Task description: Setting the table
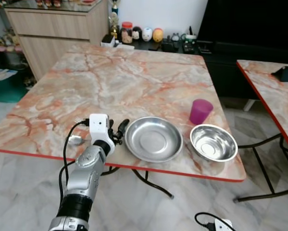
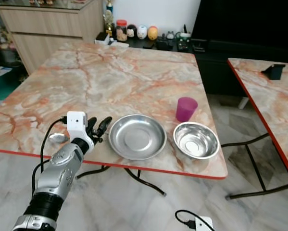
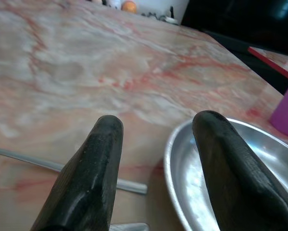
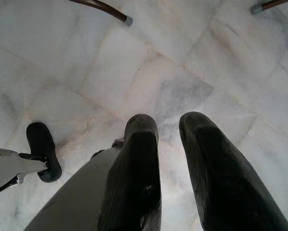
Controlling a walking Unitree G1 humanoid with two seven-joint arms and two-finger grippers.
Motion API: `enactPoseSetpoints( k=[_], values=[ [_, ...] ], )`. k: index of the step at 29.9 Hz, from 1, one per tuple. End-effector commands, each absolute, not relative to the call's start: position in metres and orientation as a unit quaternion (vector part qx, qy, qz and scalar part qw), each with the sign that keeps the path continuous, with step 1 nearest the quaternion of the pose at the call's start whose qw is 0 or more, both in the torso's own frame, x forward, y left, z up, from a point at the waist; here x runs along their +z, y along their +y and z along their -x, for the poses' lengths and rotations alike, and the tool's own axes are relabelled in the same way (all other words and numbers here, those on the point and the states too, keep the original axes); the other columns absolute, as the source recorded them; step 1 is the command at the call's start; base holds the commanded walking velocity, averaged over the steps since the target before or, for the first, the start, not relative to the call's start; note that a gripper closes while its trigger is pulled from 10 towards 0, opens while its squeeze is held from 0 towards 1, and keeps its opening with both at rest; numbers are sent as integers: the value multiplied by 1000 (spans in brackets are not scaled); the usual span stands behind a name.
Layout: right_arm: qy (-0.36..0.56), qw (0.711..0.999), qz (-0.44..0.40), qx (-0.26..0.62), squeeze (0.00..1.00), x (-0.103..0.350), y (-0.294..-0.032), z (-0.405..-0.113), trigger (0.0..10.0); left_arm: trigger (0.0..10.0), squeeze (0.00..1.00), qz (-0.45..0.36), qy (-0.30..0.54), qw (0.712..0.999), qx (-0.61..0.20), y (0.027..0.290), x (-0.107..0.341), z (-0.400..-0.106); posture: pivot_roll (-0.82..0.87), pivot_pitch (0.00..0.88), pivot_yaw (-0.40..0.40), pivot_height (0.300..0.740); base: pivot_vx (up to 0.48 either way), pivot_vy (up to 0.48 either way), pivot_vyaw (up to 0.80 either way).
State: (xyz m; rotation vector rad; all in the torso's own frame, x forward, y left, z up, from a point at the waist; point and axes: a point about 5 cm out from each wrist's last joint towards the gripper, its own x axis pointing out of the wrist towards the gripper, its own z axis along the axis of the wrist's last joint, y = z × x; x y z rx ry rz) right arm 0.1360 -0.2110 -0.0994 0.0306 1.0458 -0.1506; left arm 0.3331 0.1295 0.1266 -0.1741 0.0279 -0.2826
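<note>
On the marble table [image 1: 134, 77], near its front edge, stand a shallow steel plate [image 1: 153, 138], a steel bowl [image 1: 213, 142] to its right, and a purple cup [image 1: 200, 111] just behind the bowl. My left gripper [image 1: 118, 129] hovers low at the plate's left rim, open, with nothing between its fingers [image 3: 100, 159]. A metal spoon [image 1: 75, 140] lies on the table left of my wrist, its handle [image 3: 62, 167] running under the fingers. My right gripper [image 4: 168, 125] hangs over the tiled floor, fingers a little apart and holding nothing.
A second marble table [image 1: 273, 91] stands to the right with a black object [image 1: 285, 73] on it. A wooden cabinet [image 1: 52, 29] is at the back left and a dark low unit with jars [image 1: 148, 34] behind. Metal table legs [image 1: 156, 185] cross underneath.
</note>
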Motion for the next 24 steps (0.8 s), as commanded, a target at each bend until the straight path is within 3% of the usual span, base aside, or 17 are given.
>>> enactPoseSetpoints(
  k=[1, 9, 24],
  values=[
    [497, 864, -12, -76, 0, -99, -214, -136, 10000, 10000, 0, 90, 7, 983, -157, 123, 131, -333, 129, 0, -45, 727, 0, 0, 0],
    [498, 864, -12, -73, 0, -99, -214, -136, 10000, 10000, 0, 127, 64, 973, -182, 113, 123, -329, 134, 0, -45, 727, 0, 0, 0],
    [498, 864, -13, -71, 0, -99, -213, -137, 10000, 10000, 0, 127, 103, 981, -106, 122, 123, -337, 134, 0, -40, 727, 0, 0, 0]
  ],
)
